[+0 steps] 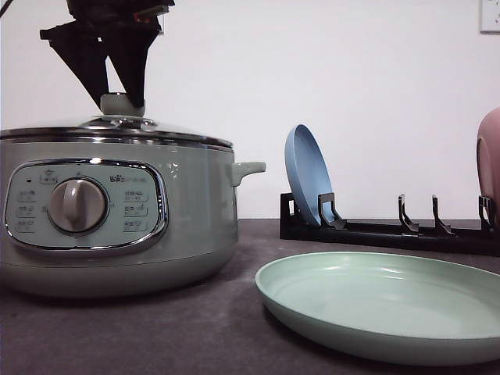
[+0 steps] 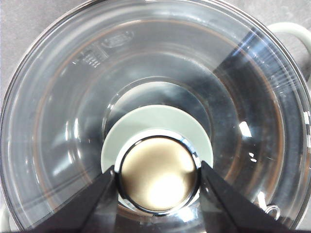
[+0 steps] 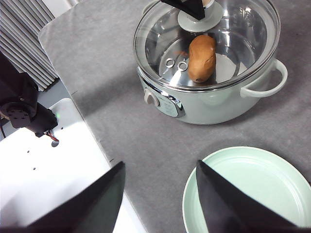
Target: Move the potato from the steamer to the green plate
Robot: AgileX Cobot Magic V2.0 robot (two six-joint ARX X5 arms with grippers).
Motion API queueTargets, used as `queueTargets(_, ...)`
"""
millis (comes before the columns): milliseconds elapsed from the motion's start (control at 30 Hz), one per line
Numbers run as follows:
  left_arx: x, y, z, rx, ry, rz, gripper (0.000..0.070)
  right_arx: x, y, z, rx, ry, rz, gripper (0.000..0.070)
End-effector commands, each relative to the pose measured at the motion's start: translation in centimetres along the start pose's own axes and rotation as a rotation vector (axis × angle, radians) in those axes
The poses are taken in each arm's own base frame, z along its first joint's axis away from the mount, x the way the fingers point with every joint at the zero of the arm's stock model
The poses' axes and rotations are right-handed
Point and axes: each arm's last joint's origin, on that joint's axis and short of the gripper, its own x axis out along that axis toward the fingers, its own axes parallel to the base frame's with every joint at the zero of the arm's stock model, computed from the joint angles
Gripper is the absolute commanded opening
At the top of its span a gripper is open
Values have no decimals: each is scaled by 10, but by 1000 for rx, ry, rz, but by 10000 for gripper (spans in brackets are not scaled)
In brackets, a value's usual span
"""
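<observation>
Left gripper [image 2: 158, 182] over steamer [image 1: 117, 211], fingers [image 2: 95, 204] pinching lid knob [image 2: 158, 180] from both sides. Glass lid [image 3: 209, 43] sits on steamer. Potato [image 3: 202, 57] lies inside steamer, under lid. Right gripper [image 3: 160, 194] up high, fingers spread, holding nothing. Green plate [image 3: 248, 194] on bench [image 3: 121, 111] near steamer.

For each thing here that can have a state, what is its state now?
Steamer: lid on.
Lid knob: between left gripper fingers.
Potato: inside steamer.
Green plate: empty, flat on table.
Blue plate: upright in rack.
Right gripper: open, empty.
</observation>
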Motion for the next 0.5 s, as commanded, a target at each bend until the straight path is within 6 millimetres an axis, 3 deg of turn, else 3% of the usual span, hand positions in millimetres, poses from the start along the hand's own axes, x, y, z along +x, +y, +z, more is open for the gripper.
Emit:
queueTargets(0,-32,2,-3,-5,-106,16,0,-1,2,4,-21,-16,3,289)
queueTargets(267,-85,14,-29,-56,-227,132,0,0,2,5,-23,-23,3,290)
queueTargets(467,-118,27,-53,-121,-287,241,0,0,1,5,-20,-24,3,360)
